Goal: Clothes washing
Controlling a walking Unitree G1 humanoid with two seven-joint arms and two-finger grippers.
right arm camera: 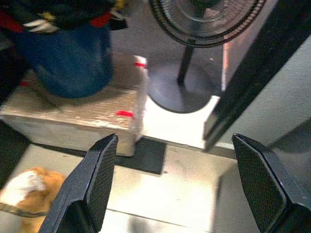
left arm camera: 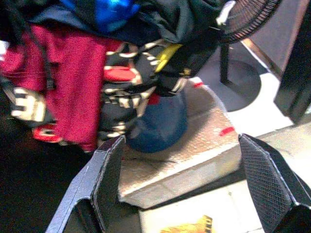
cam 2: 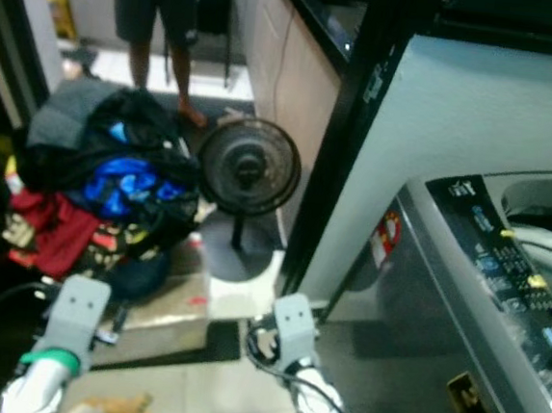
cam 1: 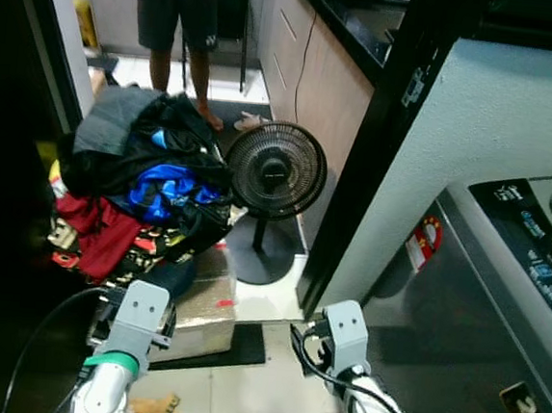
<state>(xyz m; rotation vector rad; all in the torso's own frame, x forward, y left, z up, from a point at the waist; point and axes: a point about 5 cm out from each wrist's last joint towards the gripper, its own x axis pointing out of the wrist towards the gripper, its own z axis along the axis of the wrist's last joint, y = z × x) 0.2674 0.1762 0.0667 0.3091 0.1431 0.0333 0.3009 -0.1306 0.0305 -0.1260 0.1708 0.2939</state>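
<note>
From my head cameras, the pile of clothes (cam 1: pixel 138 185) sits ahead on my left, heaped over a blue bucket (cam 1: pixel 168 276) on a cardboard box (cam 1: pixel 211 309), beside a black fan (cam 1: pixel 275 171). The washing machine (cam 1: pixel 511 285) stands at my right. A person (cam 1: pixel 180 14) stands beyond.

Left wrist: my left gripper (left arm camera: pixel 180 179) is spread wide, empty, facing the pile's red garment (left arm camera: pixel 73 92).

Right wrist: my right gripper (right arm camera: pixel 170 187) is released too, above the tiled floor (right arm camera: pixel 180 194).

- Left claw (left arm camera: pixel 180 179): two broad black fingers with mesh-textured inner pads.
- Right claw (right arm camera: pixel 177 182): the same black fingers.
- Silver-grey boxy wrists; green band on left; black cables looped at both.
</note>
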